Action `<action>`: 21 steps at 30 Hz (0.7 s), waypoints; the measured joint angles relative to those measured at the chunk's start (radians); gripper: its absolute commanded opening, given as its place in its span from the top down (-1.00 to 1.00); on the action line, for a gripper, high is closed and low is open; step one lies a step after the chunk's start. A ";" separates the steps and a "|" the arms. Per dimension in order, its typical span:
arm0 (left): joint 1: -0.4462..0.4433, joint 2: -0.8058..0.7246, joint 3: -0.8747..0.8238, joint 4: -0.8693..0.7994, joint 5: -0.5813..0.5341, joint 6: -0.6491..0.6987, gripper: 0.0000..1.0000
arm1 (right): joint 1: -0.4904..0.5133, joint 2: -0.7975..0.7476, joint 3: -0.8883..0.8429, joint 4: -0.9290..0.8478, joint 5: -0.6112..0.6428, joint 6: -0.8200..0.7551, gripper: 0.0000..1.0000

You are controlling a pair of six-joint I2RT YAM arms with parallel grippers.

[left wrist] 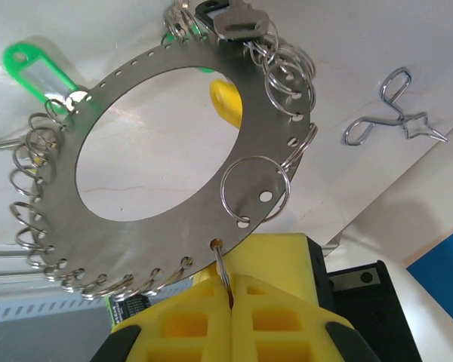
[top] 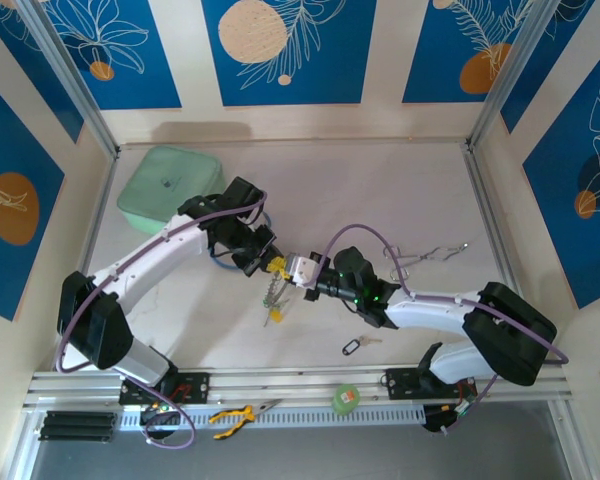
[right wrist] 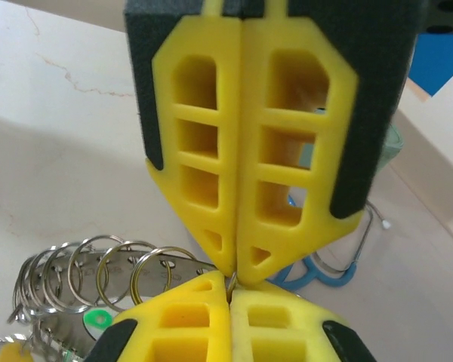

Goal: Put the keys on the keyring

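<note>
Left wrist view, flat silver perforated metal keyring (left wrist: pixel 136 249) held over the middle of the pale table (top: pixel 420 200), left gripper (left wrist: pixel 230 290) clenched on a thin wire loop (left wrist: pixel 223 264) threaded through its rim, right gripper (right wrist: pixel 228 283) shut tip to tip against it, small silver keys (left wrist: pixel 238 19) on the opposite rim

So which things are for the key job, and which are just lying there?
For the job: keyring, keys, black-tagged key.
Just lying about: pliers, tape roll, stethoscope, green case, wire clip.
</note>
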 measured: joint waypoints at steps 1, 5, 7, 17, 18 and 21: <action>0.000 -0.003 -0.008 0.008 0.000 -0.005 1.00 | 0.000 0.002 0.000 0.000 0.000 0.000 1.00; 0.013 -0.058 -0.066 0.066 -0.029 -0.015 0.31 | -0.008 0.006 0.003 0.010 -0.006 0.009 1.00; 0.037 -0.119 -0.099 0.101 -0.085 0.033 0.03 | -0.027 0.005 0.008 0.003 -0.032 0.019 1.00; 0.135 -0.441 -0.425 0.624 -0.445 0.907 -0.22 | -0.157 -0.020 0.081 -0.200 -0.270 0.053 1.00; 0.135 -0.460 -0.493 0.695 -0.433 1.017 -0.20 | -0.165 -0.022 0.093 -0.224 -0.290 0.053 1.00; 0.135 -0.483 -0.637 0.822 -0.333 1.318 -0.03 | -0.186 -0.031 0.124 -0.287 -0.341 0.041 1.00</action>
